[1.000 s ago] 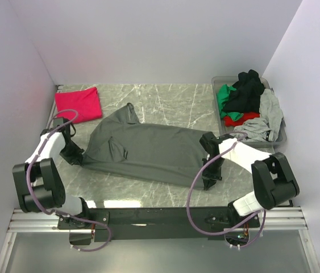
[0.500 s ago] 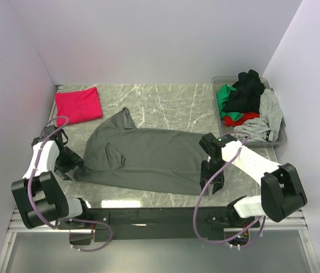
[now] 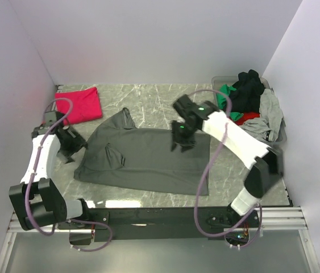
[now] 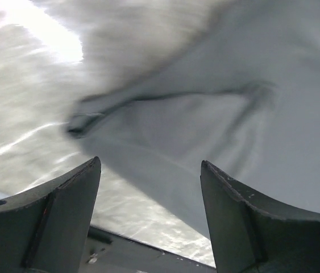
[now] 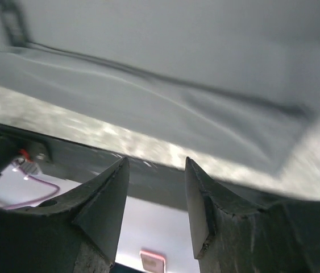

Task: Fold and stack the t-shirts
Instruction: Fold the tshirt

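Observation:
A dark charcoal-grey t-shirt (image 3: 145, 159) lies spread out on the marble table, collar toward the back left. It fills much of the left wrist view (image 4: 250, 131) and the right wrist view (image 5: 177, 68). At the back left corner sits a folded magenta-red t-shirt (image 3: 79, 105). My left gripper (image 3: 76, 145) hovers at the grey shirt's left edge, open, with nothing between its fingers (image 4: 149, 170). Over the shirt's upper right part, my right gripper (image 3: 182, 141) is also open and empty (image 5: 157, 165).
A clear plastic tub (image 3: 215, 91) stands at the back right, holding black (image 3: 248, 88), green (image 3: 224, 96), red (image 3: 242, 118) and light grey (image 3: 267, 114) shirts. White walls close in the table on three sides. The arms' black base rail (image 3: 160, 216) runs along the near edge.
Both grippers opened and let go of the grey shirt, which now lies flatter. The right arm swung back and left over the shirt. The left gripper lifted a little, staying roughly in place.

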You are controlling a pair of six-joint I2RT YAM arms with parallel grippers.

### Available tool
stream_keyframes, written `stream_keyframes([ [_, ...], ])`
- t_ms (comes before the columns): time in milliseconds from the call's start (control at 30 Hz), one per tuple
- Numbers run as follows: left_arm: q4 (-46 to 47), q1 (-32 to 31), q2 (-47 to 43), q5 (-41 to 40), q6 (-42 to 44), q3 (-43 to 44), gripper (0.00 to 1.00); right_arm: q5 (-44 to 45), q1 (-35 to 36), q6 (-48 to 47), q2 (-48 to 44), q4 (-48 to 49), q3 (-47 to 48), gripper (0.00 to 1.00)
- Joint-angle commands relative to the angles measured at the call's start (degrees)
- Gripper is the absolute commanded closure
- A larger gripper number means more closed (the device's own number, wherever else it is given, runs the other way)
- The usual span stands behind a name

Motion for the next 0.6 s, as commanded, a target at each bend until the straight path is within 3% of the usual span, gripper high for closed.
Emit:
stream_keyframes([
  [0, 9.05, -6.95, -1.97, 7.31, -1.54, -0.36, 0.24, -3.43, 4.76, -0.99, 7.09, 9.69, 6.36, 0.49],
  [100, 14.51, -10.66, -1.19, 10.81, -2.78, -2.29, 0.24, -5.98, 8.54, -1.52, 13.15, 16.02, 11.02, 0.50],
  [300, 20.85, -10.76, 3.99, 16.53, -4.18, -8.88, 0.25, -11.43, 12.76, -1.26, 23.61, 25.87, 17.26, 0.53],
  [567, 25.25, -10.76, 9.53, 16.19, -5.16, -10.74, 0.24, -13.81, 15.05, -1.08, 32.93, 30.87, 21.57, 0.59],
])
